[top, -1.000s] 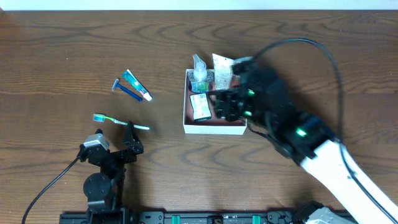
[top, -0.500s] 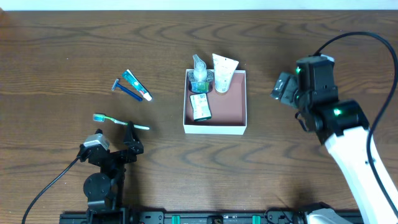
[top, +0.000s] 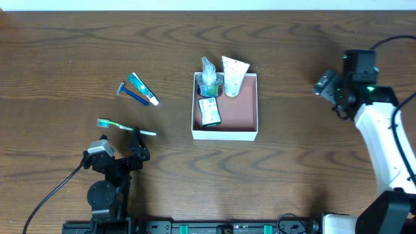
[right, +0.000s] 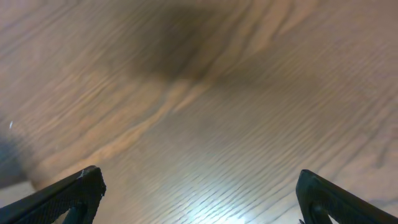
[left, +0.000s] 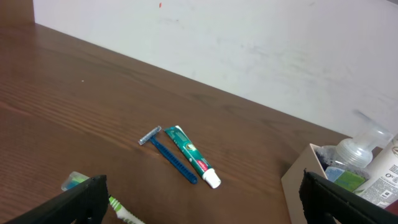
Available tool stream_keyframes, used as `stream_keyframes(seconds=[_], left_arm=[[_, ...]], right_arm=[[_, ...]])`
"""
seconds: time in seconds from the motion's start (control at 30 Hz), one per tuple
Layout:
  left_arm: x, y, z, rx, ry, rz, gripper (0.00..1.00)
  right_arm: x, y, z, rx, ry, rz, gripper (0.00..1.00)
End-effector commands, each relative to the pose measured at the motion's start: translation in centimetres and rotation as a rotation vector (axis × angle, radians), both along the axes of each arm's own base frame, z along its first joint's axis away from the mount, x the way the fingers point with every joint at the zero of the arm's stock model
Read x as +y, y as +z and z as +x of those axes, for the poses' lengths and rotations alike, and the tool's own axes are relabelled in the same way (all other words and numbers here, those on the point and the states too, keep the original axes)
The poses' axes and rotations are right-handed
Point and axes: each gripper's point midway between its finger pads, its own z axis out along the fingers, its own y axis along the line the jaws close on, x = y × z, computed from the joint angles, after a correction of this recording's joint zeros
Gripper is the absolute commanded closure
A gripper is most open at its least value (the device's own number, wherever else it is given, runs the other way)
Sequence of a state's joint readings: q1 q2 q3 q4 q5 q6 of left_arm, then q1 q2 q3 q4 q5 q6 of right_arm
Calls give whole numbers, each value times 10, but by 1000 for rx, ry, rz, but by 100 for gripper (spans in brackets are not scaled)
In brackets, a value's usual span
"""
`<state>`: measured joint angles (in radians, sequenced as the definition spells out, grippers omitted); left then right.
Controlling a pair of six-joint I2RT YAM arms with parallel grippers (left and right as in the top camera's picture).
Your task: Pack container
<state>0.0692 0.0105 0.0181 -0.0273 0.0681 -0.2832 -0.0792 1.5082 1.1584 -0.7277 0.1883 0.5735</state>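
Overhead puts the container [top: 239,117] mid-table. The bottle [top: 208,73], tube [top: 233,77] and packet [top: 209,112] are tucked along its far and left walls, leaving the right of the pink floor free. My right gripper [right: 199,190] hangs spread and empty, well right of it. My left gripper [left: 205,194], also spread, faces the toothpaste [left: 191,155], razor [left: 169,154] and toothbrush [top: 125,127], which I judge come next.

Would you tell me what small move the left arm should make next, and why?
Probably lower the open left gripper onto the toothbrush just ahead of it. It is the nearest item outside the container, which has bare floor left, while the toothpaste and razor lie farther off.
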Motion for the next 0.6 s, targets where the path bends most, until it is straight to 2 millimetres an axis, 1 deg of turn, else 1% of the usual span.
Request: stream_keyframes(seconds=[0.0,0.13,0.23,0.4,0.5,0.57], left_arm=[[-3,-15,-1,49,-16,12,2],[-3,-15,-1,49,-16,11,2],[-3,-15,-1,49,-16,12,2],[-5,-15,-1,47,-31,3,2],[-14,-3,0,5,-76,-38,2],[-20,3,-1,14,-110,-53,2]], right_arm=[[-15,0,-1,-10,-54,29,1],[-24,0,-4,-6,-74,32,1],[-33,1,-6,1,-80,-3,1],[-42,0,-10,6,-106,7,1],[-39,-1,-10,7,-96,30,1],[-37,-2,-11,11,-92,38,1]])
